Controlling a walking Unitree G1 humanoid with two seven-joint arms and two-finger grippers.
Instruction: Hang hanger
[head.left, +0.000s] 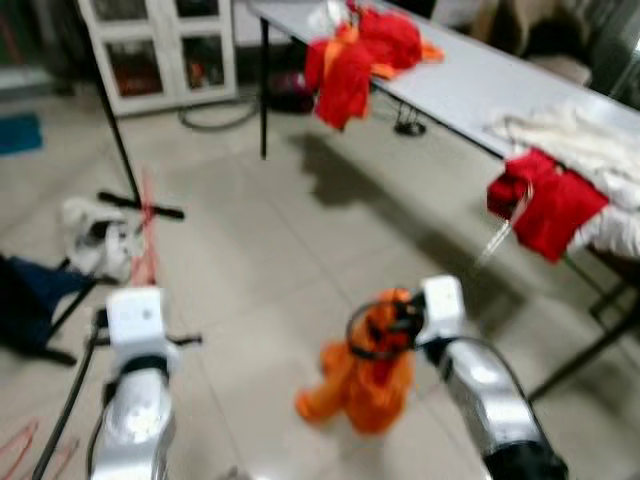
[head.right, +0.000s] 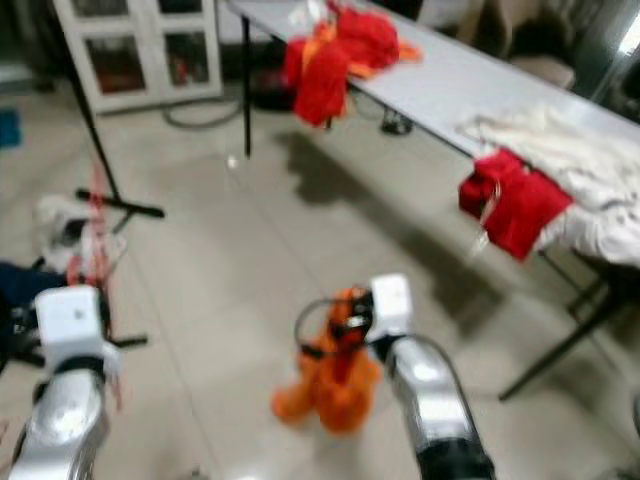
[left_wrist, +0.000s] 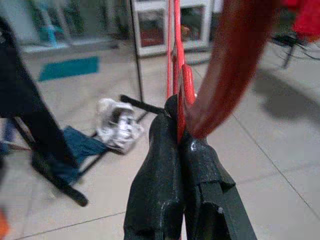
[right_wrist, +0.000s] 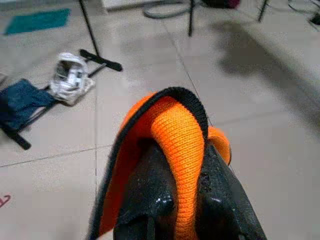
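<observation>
A long tabletop (head.left: 470, 85) draped with red clothes (head.left: 360, 55) runs off ahead to the right, while over the floor both arms reach forward, the right claw (right_wrist: 175, 165) clamped on an orange garment (head.left: 365, 385) and the left claw (left_wrist: 177, 145) pinched shut on a thin red hanger (left_wrist: 176, 65).

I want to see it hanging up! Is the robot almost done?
Not yet. The left hand is shut on the red hanger, and the right hand is shut on the orange garment. Putting the garment on the hanger and hanging it up is left.
</observation>
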